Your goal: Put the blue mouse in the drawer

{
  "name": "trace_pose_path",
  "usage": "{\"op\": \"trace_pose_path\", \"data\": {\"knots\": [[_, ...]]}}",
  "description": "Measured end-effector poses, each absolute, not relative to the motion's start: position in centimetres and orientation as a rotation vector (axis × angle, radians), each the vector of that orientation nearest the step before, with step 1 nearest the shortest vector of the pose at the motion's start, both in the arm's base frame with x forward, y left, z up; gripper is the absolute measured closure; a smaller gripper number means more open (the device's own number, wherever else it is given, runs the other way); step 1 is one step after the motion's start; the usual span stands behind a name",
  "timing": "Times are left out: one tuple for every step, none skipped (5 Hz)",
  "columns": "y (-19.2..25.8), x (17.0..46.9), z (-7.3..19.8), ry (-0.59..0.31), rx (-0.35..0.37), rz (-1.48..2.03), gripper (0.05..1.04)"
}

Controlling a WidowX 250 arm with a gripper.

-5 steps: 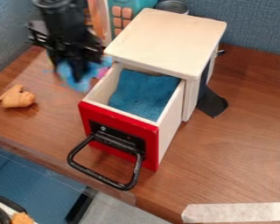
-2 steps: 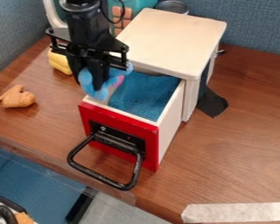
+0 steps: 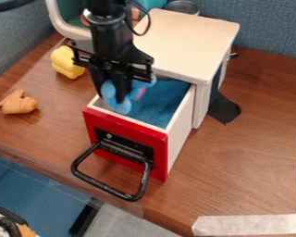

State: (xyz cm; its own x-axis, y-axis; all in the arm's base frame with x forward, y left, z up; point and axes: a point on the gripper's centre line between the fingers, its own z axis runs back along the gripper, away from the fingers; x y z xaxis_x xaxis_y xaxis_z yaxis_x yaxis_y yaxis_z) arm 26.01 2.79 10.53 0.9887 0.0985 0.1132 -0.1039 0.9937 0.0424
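The hand (image 3: 116,97) grips the blue mouse (image 3: 120,108) between its two fingers, pointing down, with the mouse's body showing below and to the right of the fingertips in view. The mouse is at the left part of the open drawer (image 3: 178,143), over its blue lining (image 3: 155,112); whether it touches the drawer I cannot tell. Close to the right of the hand stands the white cabinet (image 3: 188,41), whose top covers the drawer's back end. The red front (image 3: 126,133) bears a black handle (image 3: 144,178) sticking out. On the counter (image 3: 237,162), a yellow toy (image 3: 67,64) lies left of the hand and a tan toy (image 3: 17,102) farther left and lower in view. Black cloth (image 3: 225,109) lies beside the cabinet. Counted: one mouse, one drawer, one cabinet, one handle, one yellow toy, one tan toy.
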Motion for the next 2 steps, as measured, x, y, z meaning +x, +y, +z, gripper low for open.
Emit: {"op": "trace_pose_path", "data": {"knots": [[1.86,27.04,10.0,-0.119,0.043,0.102,0.829],[0.95,27.42,9.56,-0.119,0.039,0.095,0.773]]}}
